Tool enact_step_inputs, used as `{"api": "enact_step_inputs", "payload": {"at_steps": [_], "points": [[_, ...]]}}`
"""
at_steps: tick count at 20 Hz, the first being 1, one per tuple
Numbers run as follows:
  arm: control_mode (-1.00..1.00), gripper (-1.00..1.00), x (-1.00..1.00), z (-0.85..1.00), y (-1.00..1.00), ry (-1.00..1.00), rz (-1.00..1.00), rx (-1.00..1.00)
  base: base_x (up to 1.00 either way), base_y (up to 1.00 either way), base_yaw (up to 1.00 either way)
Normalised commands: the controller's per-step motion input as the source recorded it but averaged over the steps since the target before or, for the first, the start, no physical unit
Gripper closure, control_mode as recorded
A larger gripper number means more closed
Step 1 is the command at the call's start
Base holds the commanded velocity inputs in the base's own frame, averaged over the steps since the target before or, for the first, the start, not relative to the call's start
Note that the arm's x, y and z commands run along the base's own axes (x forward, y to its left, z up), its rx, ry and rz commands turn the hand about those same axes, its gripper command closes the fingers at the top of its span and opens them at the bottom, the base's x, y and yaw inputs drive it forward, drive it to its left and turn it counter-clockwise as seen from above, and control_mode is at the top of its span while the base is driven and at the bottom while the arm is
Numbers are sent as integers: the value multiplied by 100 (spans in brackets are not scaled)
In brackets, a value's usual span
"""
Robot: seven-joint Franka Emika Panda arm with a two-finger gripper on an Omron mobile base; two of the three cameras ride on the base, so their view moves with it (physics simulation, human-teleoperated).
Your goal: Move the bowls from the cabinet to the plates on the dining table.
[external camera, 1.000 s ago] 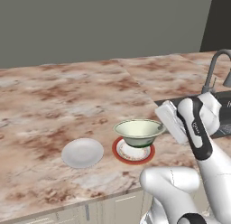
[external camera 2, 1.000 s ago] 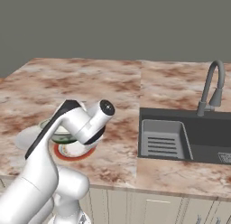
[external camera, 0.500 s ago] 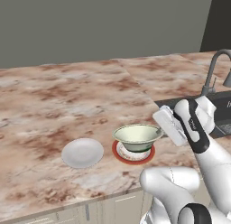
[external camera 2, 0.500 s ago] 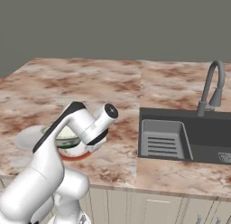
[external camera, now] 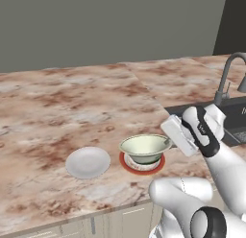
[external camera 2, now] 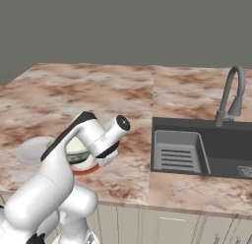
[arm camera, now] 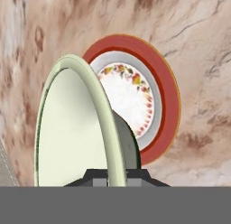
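A wide cream-white bowl (external camera: 145, 147) with a dark green base hangs level, low over a red-rimmed plate (external camera: 159, 164) on the pink-brown marbled dining table (external camera: 72, 102). I cannot tell whether its base touches the plate. My gripper (external camera: 169, 140) is shut on the bowl's right rim. In the hand view the gripper (arm camera: 116, 174) pinches the rim of the bowl (arm camera: 72, 128), with the plate (arm camera: 158, 87) behind it. From the right base view the arm hides most of the bowl (external camera 2: 76, 147) and plate (external camera 2: 84, 170). The inside of the cabinet is out of view.
A second, plain white plate (external camera: 88, 162) lies left of the red one, also seen as a plate (external camera 2: 30, 148) behind my arm. A dark sink (external camera 2: 197, 149) with a grey faucet (external camera 2: 231, 98) is set into the top on the right.
My gripper has carried the bowl down and slightly left, closer onto the red-rimmed plate. The plates have not moved.
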Motion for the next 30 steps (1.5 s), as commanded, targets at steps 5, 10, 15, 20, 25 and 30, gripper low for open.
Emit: {"api": "enact_step_inputs", "payload": {"at_steps": [5,10,15,20,25,30], "points": [[-100,100,7,-20,0,0,4,-2,0,0,0],[-100,100,19,-13,0,0,4,-1,0,0,0],[-100,100,14,-3,0,0,2,0,0,0,0],[-100,100,7,-20,0,0,0,0,0,0,0],[-100,100,18,-12,0,0,1,0,0,0,0],[-100,100,15,-12,0,0,1,0,0,0,0]]}}
